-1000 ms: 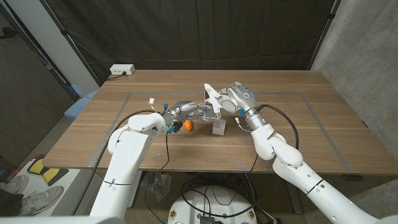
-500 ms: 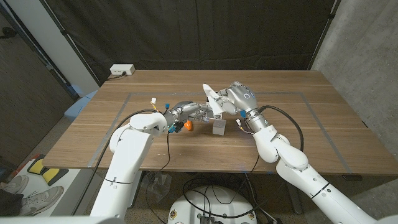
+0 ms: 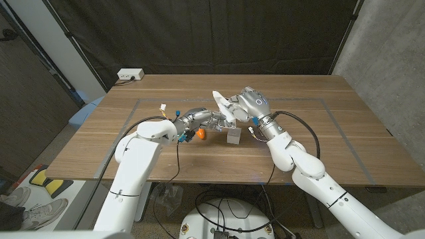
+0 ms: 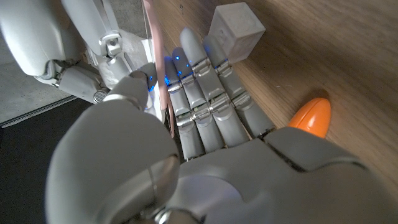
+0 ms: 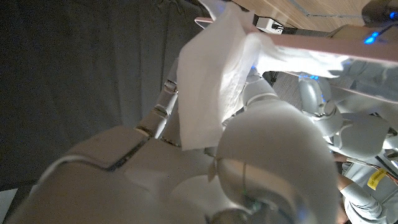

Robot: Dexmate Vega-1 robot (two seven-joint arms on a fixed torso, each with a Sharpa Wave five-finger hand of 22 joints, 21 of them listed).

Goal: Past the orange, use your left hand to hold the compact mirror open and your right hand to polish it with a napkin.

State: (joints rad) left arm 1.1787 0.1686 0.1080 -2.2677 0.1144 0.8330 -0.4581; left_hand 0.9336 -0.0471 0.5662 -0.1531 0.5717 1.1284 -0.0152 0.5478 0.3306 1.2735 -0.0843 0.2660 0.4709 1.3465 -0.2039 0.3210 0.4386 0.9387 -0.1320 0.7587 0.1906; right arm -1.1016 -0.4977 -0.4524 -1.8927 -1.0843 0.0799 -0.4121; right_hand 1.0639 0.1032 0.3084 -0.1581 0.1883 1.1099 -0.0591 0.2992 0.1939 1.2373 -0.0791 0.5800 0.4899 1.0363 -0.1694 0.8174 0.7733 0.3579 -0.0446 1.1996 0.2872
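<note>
Compact mirror [image 4: 157, 68] upright in left robot hand [image 3: 211, 120]; napkin [image 3: 221, 105] against it in right robot hand [image 3: 243, 106].

High head view over table [image 3: 332, 99]; both wrist views close on hands.

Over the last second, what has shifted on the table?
The right hand with the napkin has shifted slightly toward the robot's left over the compact mirror. The left hand keeps holding the mirror; the orange and the grey cube stayed put.
</note>
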